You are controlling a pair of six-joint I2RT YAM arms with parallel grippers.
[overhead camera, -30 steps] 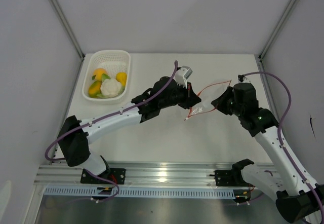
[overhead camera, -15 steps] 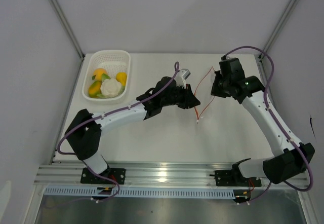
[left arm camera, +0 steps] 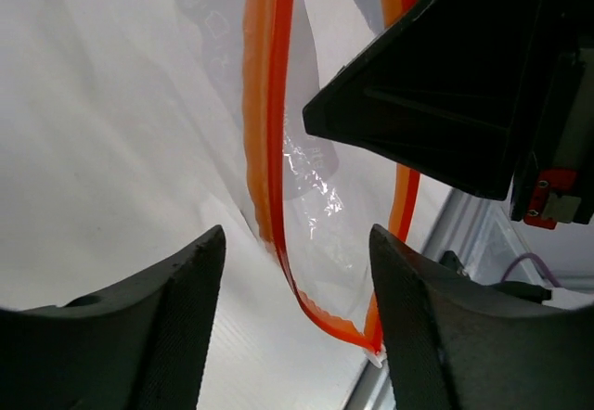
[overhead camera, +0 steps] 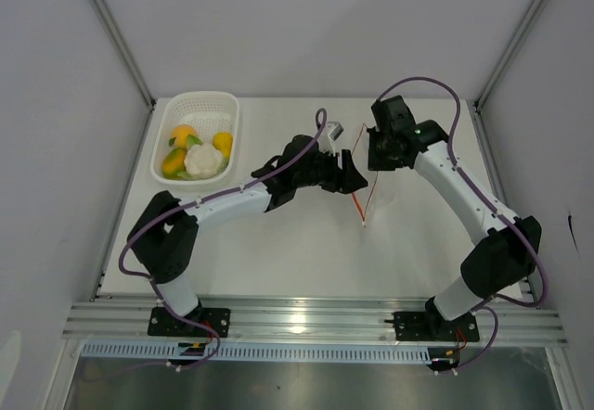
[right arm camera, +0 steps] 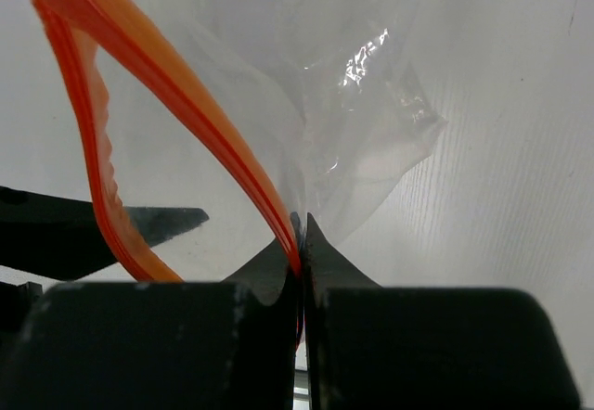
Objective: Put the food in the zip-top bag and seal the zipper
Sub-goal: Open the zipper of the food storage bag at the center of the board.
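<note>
The clear zip-top bag (overhead camera: 369,187) hangs at mid-table, its orange-red zipper (overhead camera: 363,198) forming a narrow open loop in the top view. My right gripper (overhead camera: 372,148) is shut on one lip of the zipper (right arm camera: 232,150), pinching it at the fingertips (right arm camera: 302,229). My left gripper (overhead camera: 351,172) is open just left of the bag. In the left wrist view the zipper (left arm camera: 264,132) and crinkled film (left arm camera: 316,197) lie between its spread fingers (left arm camera: 148,336) without touching them. The food (overhead camera: 197,156), orange, yellow and white-green pieces, lies in the basket.
A white mesh basket (overhead camera: 206,104) stands at the back left of the white table. Grey walls close in both sides and the back. A metal rail (overhead camera: 297,317) runs along the near edge by the arm bases.
My left gripper has opened and let go of the bag's lip. My right arm swung left and toward the back with the zipper, so the bag now hangs edge-on beside the left gripper.
</note>
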